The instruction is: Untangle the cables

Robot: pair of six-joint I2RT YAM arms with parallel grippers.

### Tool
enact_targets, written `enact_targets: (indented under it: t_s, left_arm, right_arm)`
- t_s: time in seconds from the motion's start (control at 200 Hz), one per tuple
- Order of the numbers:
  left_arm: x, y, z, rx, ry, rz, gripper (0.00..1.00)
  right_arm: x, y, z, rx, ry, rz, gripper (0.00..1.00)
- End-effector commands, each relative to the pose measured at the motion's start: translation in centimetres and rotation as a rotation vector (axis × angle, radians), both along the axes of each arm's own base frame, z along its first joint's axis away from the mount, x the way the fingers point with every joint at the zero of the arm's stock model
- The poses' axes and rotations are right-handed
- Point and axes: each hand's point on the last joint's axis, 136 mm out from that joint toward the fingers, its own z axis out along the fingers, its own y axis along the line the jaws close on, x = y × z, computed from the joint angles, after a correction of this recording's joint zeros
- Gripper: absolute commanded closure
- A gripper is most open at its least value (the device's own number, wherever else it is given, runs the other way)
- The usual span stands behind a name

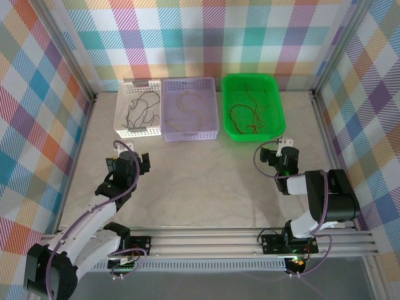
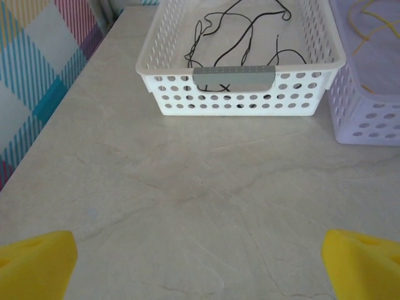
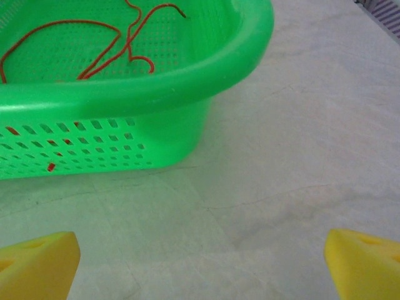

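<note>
The left fingers are wide apart, holding nothing. Black cables lie in the white basket, yellow cables in the purple basket, red cables in the green basket. The right fingers are wide apart too, empty.

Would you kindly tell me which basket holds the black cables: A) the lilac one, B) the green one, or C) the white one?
C: the black cables lie loose inside the white basket.
</note>
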Motion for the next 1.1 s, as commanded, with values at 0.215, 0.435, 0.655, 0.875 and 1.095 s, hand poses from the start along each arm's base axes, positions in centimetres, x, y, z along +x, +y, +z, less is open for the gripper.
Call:
enact_targets:
  t_s: [0.215, 0.435, 0.655, 0.875, 1.095]
  left_arm:
    - [3.7, 5.0, -0.5, -0.038, -0.167, 0.108, 0.00]
    - [7.6, 3.0, -4.2, -0.121, -0.094, -0.032, 0.00]
    - [9.1, 1.3, -6.6, -0.198, -0.115, -0.132, 0.00]
    - [9.8, -0.4, -8.3, -0.152, -0.072, -0.195, 0.00]
    - [9.7, -0.5, -8.3, -0.151, -0.070, -0.197, 0.00]
  right_arm:
    - [1.4, 0.0, 2.6, 0.012, -0.089, 0.007, 0.00]
    - [1.5, -0.1, 2.6, 0.018, -0.088, 0.007, 0.00]
    - [1.5, -0.2, 2.6, 0.024, -0.086, 0.008, 0.00]
    - [1.5, -0.1, 2.6, 0.026, -0.088, 0.010, 0.00]
    - [1.5, -0.2, 2.6, 0.030, -0.084, 0.012, 0.00]
